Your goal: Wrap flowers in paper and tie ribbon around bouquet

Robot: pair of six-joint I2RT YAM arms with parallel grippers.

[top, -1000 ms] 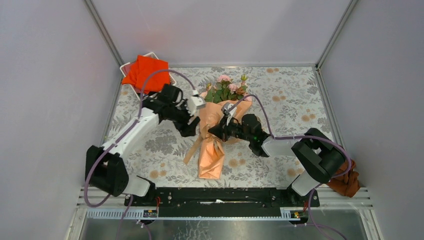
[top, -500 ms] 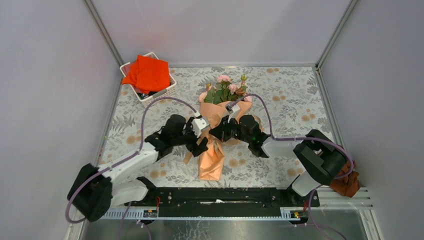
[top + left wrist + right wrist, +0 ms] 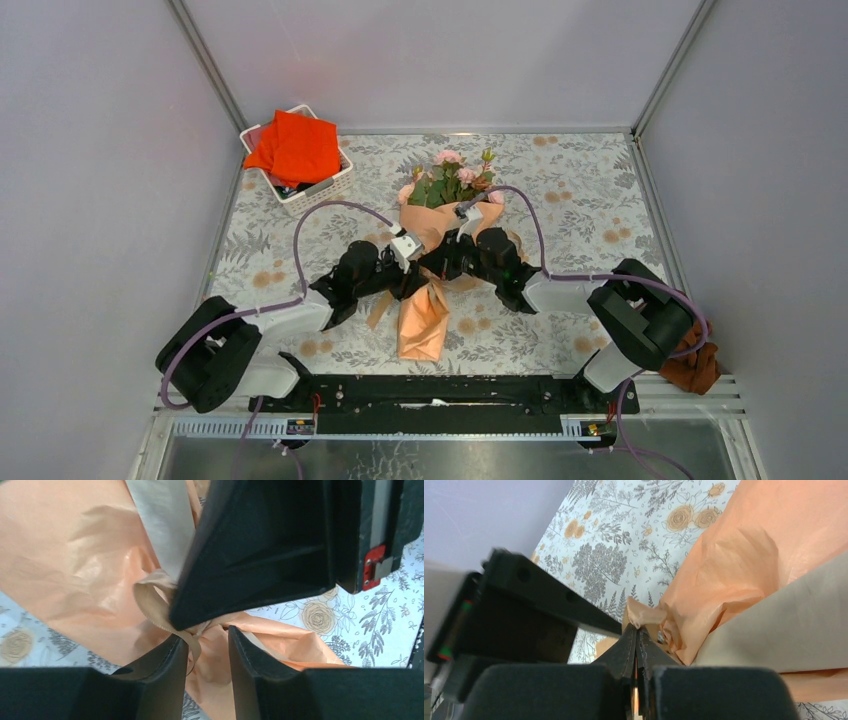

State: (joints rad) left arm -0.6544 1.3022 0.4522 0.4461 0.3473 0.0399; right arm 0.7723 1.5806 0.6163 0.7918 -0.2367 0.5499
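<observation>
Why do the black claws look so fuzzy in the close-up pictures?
Left wrist view: the left claw sits right at the lens, so its edges go soft, while the ribbon looks sharp. Right wrist view: the right claw blurs too, the tablecloth is crisp. Top view: even light, nothing fuzzy.

Found a narrow tan papery ribbon (image 3: 149,606) looped between the left gripper's (image 3: 207,655) parted black fingers, over crumpled peach-orange paper (image 3: 75,565).
</observation>
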